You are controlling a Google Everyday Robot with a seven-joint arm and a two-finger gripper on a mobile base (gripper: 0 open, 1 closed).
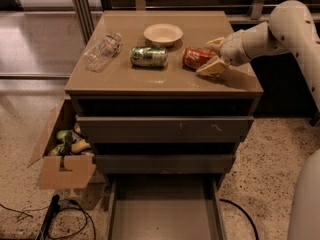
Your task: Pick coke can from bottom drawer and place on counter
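Observation:
The coke can (196, 57) lies on its side on the counter (165, 80), right of the middle. My gripper (214, 56) comes in from the right at the can's right end. Its pale fingers (210, 68) are open, one behind and one in front of that end. The can rests on the counter top. The bottom drawer (162, 211) is pulled out at the foot of the cabinet, and its flat floor is bare.
On the counter a green can (148, 56) lies left of the coke can, a white bowl (163, 34) stands behind it and a clear plastic bottle (102, 50) lies at the left. An open cardboard box (62, 159) and cables (65, 219) are on the floor to the left.

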